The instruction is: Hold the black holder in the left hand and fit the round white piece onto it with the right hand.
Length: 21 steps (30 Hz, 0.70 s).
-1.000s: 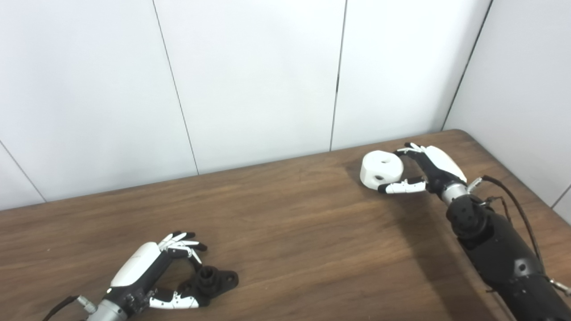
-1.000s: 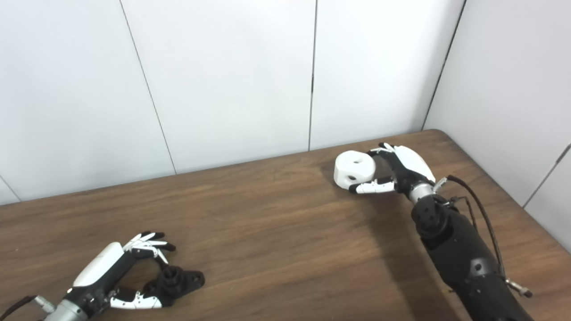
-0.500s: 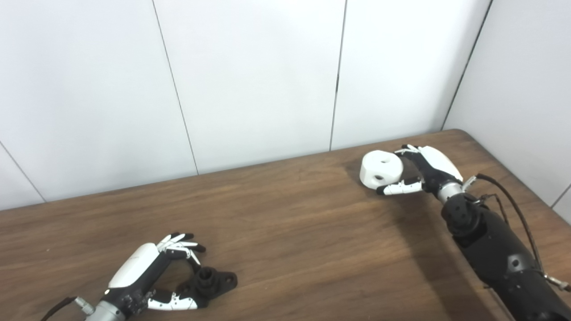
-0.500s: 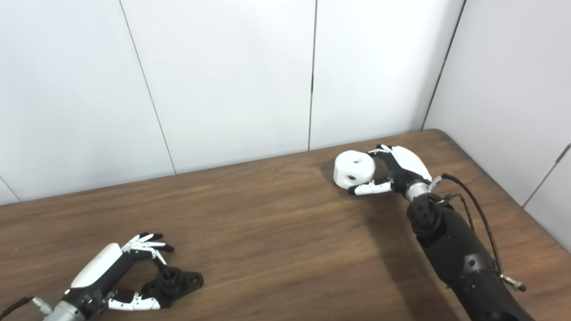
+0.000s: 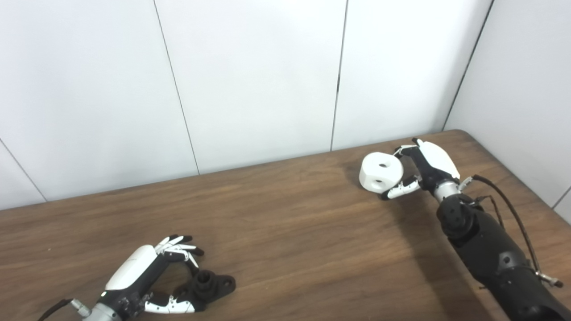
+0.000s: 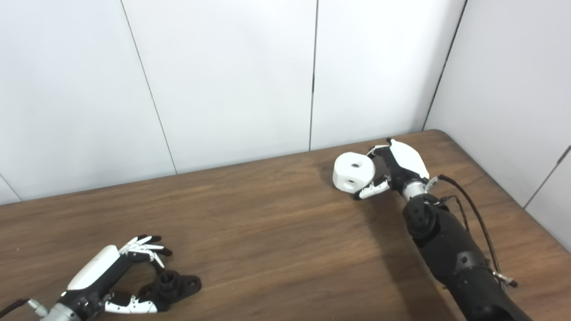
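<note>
Near front left of the brown wooden tabletop (image 5: 285,232): small black plastic holder (image 5: 208,285), resting between the fingers of the left robot hand (image 5: 147,278). Far right, close to the back wall: round white plastic piece (image 5: 380,171), tilted, against the right robot hand (image 5: 424,167). Well apart, the two.

Two head cameras, side by side, overlooking same table (image 5: 285,232).

Brown wood-grain table (image 5: 290,223), white panelled wall (image 5: 250,80) behind, dark vertical seams between panels
</note>
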Each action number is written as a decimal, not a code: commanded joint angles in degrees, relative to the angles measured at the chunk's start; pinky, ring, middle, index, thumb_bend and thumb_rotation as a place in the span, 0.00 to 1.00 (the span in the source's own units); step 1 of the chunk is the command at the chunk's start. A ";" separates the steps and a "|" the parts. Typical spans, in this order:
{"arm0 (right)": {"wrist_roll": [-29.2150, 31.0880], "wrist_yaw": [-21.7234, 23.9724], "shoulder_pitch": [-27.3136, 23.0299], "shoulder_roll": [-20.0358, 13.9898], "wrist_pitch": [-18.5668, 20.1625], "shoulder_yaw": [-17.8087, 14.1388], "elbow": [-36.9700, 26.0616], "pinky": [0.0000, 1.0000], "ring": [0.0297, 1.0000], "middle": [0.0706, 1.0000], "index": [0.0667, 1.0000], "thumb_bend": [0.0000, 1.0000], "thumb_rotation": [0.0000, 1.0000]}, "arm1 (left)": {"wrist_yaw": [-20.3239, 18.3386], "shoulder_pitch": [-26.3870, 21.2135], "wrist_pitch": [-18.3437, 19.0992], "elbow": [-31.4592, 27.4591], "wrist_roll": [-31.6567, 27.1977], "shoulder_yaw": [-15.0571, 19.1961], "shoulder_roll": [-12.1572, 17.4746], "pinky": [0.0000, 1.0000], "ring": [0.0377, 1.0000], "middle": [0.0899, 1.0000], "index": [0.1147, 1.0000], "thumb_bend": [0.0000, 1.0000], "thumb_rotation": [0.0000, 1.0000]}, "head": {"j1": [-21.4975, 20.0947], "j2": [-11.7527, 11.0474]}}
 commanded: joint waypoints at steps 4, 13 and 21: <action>0.08 -2.62 -2.20 -0.84 -3.24 -0.54 0.10 1.00 0.98 0.80 0.44 0.53 0.15 | -0.21 -0.29 0.80 -1.60 -0.30 0.92 1.07 1.00 0.94 0.75 0.41 0.52 0.04 | -0.03 0.26; 0.36 -1.84 -1.71 -0.33 -2.05 -0.53 -1.40 1.00 0.98 0.81 0.44 0.53 0.15 | 0.16 -0.30 0.27 -1.16 -0.15 1.11 1.18 1.00 0.93 0.75 0.41 0.52 0.04 | 0.44 0.50; -0.20 1.96 -0.33 0.64 -0.26 0.35 -10.34 1.00 0.97 0.79 0.44 0.53 0.15 | 0.20 -0.55 0.44 -0.55 0.42 0.88 0.88 1.00 0.94 0.75 0.41 0.52 0.04 | 1.74 0.80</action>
